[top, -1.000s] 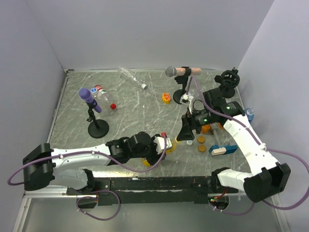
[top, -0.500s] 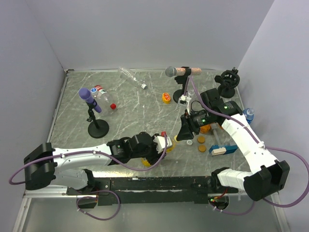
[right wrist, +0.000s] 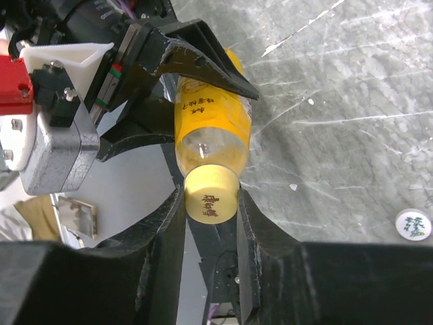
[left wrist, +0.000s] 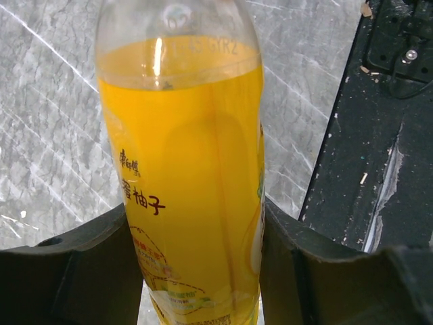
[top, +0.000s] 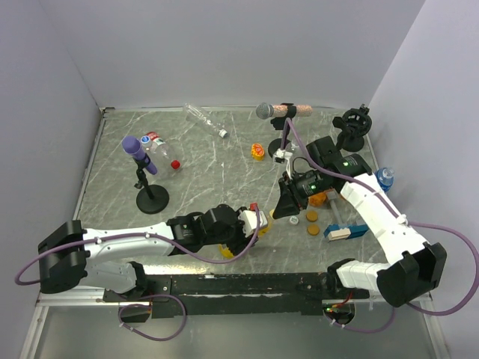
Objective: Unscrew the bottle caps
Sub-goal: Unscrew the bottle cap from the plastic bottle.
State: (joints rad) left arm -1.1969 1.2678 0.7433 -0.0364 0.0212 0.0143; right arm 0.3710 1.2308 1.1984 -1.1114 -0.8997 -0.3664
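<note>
The yellow-orange juice bottle (left wrist: 183,169) lies tilted in my left gripper (left wrist: 196,271), whose jaws press on both sides of its body low near the base. In the top view the left gripper (top: 251,224) and bottle (top: 263,221) are at the near middle of the table. My right gripper (right wrist: 211,203) is shut on the bottle's pale yellow cap (right wrist: 211,196), a finger (right wrist: 162,223) touching each side of it. From above, the right gripper (top: 283,208) meets the bottle's neck end. The cap shows partly in the top view.
A clear bottle (top: 203,118) lies at the back. A bottle with a red cap (top: 175,164) lies far left beside a purple microphone on a stand (top: 152,200). A small blue bottle (top: 385,178) sits far right. A loose white cap (top: 294,221), brown discs (top: 312,217) and a blue-white block (top: 344,231) lie near the right arm.
My right gripper has closed from open onto the yellow cap and shifted slightly toward the bottle. The left gripper has kept its hold and barely moved.
</note>
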